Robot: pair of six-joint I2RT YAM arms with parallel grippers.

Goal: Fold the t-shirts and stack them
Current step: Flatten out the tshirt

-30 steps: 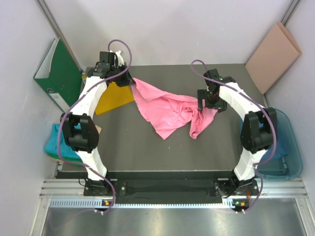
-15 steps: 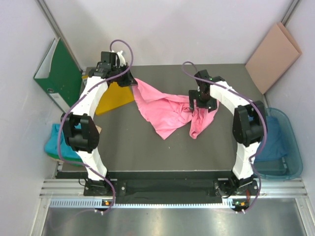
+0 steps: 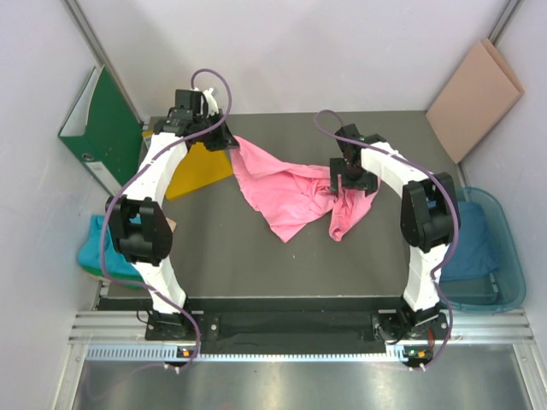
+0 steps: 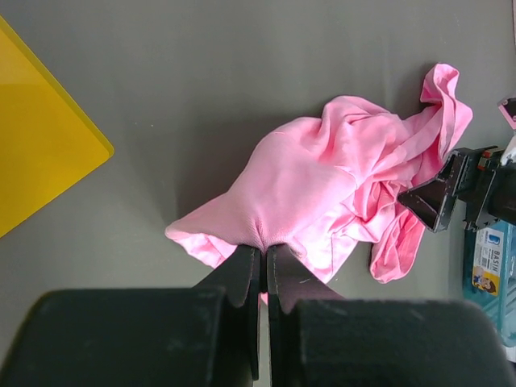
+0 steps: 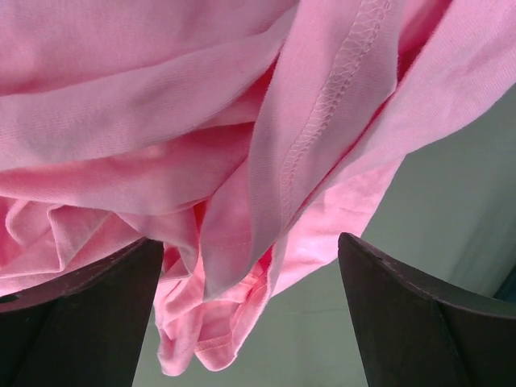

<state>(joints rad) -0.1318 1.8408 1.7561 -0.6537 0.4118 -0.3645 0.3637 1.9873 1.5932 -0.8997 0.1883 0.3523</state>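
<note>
One pink t-shirt (image 3: 291,192): crumpled, spread across the far middle of the desk (image 3: 248,256).
Left gripper (image 4: 263,254): pinched tight on the shirt's far-left edge.
Right gripper (image 3: 344,181): spread wide, low over bunched folds at the shirt's right end.

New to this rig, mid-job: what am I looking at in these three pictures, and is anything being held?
Two robot arms stand at the near edge of a dark table. The overhead picture looks down on both; the other two come from a camera on each wrist. A crumpled pink t-shirt lies on the table, a yellow sheet beside it. The left gripper is pinched shut on the shirt's edge. The right gripper stands open, fingers either side of the shirt's folds, gripping nothing.
</note>
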